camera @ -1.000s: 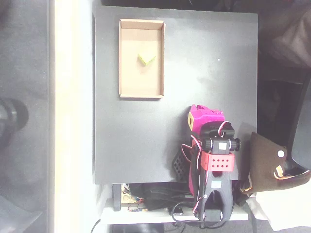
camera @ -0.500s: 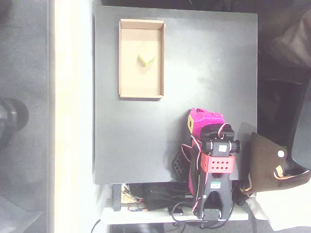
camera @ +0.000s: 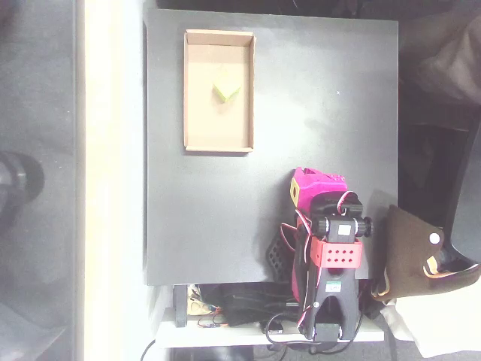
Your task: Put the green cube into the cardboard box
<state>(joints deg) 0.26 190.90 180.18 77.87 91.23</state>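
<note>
Little has changed across the last second in the overhead view: the green cube (camera: 225,91) is seen in the same spot inside the cardboard box (camera: 219,143), slightly above the box's middle and turned cornerwise to its walls, and the box itself is unmoved near the upper left of the black table (camera: 316,113). The arm (camera: 334,248) is folded back at the lower right of the table, well apart from the box, and its position is matched almost exactly with that of half a second before; against the frame a full second back, only a slight settling downward can be made out. The magenta gripper (camera: 312,184) is seen from above with its yellow patch at its left side, and whether its jaws are parted or closed cannot be told, since they are hidden beneath the body. Nothing is seen held in it. The table is matte and dark. A pale strip of floor is seen running along its left side, a brown bag (camera: 413,256) lies at the lower right, and cables (camera: 240,312) are bundled below the table's near edge.
</note>
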